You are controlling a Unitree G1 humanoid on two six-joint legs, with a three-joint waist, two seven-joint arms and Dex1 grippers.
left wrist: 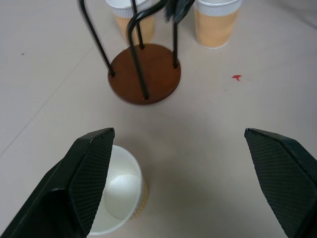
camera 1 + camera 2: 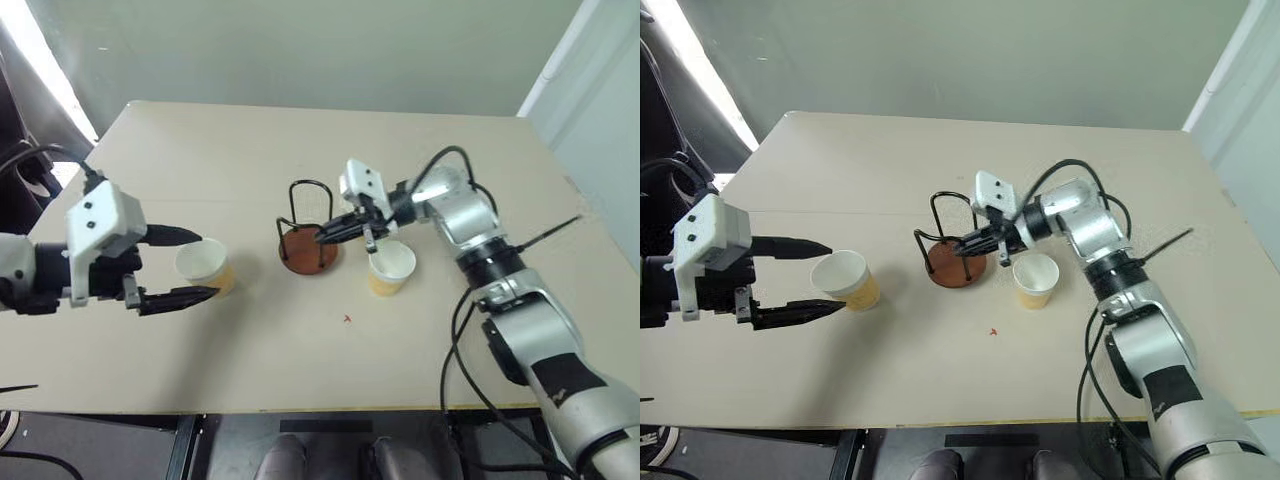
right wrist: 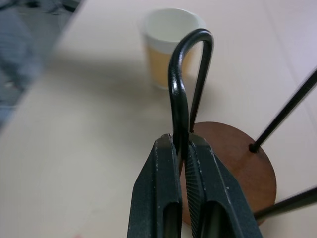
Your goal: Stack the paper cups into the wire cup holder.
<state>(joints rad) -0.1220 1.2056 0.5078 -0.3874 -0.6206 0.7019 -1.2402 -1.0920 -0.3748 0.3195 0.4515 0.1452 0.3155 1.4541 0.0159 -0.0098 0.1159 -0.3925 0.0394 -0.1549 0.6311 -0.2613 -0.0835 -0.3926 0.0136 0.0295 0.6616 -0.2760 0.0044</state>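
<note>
Upright below my wide-open left gripper's fingers stands a cup, while my right gripper pinches a holder loop.

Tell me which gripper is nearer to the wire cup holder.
Right. The right gripper is shut on a wire loop of the wire cup holder. The left gripper stands open well off to its side, above a paper cup.

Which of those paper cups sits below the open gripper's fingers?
The cup on the robot's left side of the table, standing below the left gripper's open fingers. Another cup stands beside the wire cup holder, whose wire loop the right gripper pinches.
</note>
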